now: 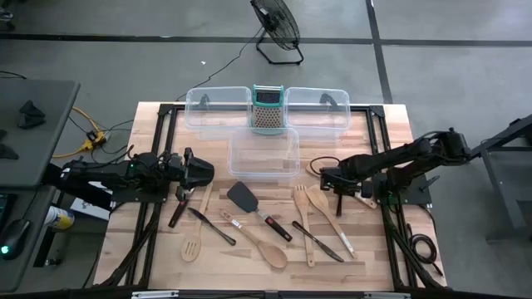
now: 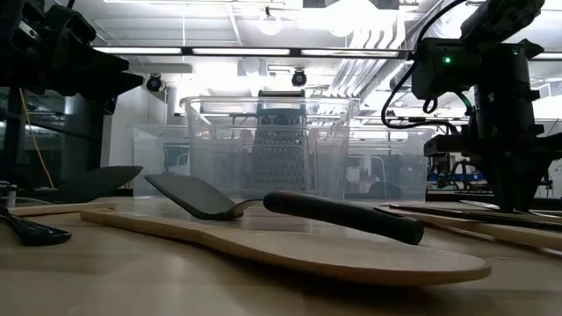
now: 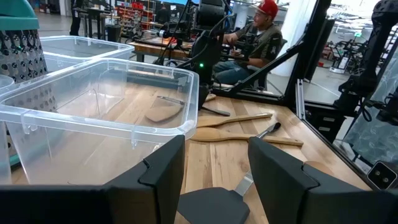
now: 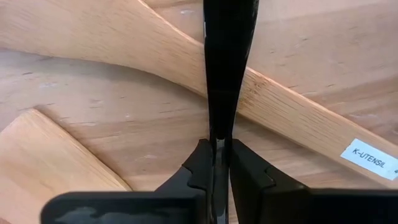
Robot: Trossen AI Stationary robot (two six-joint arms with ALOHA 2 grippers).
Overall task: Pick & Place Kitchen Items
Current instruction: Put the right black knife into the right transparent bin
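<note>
Two clear bins [image 1: 263, 154] line the table's [image 1: 391, 257] far edge, a third in front of them empty. Right gripper [image 4: 216, 163] pinches a black utensil handle [image 4: 227, 56]; left gripper [image 1: 204, 170] half-spread, empty.

High cam straight down, low cam table-level, wrist cams close, all share table [image 1: 391, 249]

Right hand [image 4: 219, 163] lowered, fingers pinched; left hand [image 3: 214, 171] parted, hovering.

two bins [image 1: 218, 109] side by side at the worktop's [image 1: 391, 124] back edge, grater [image 1: 268, 109] between them, a third bin [image 1: 263, 154] in front; utensils [image 1: 266, 226] scattered nearer the front.
</note>
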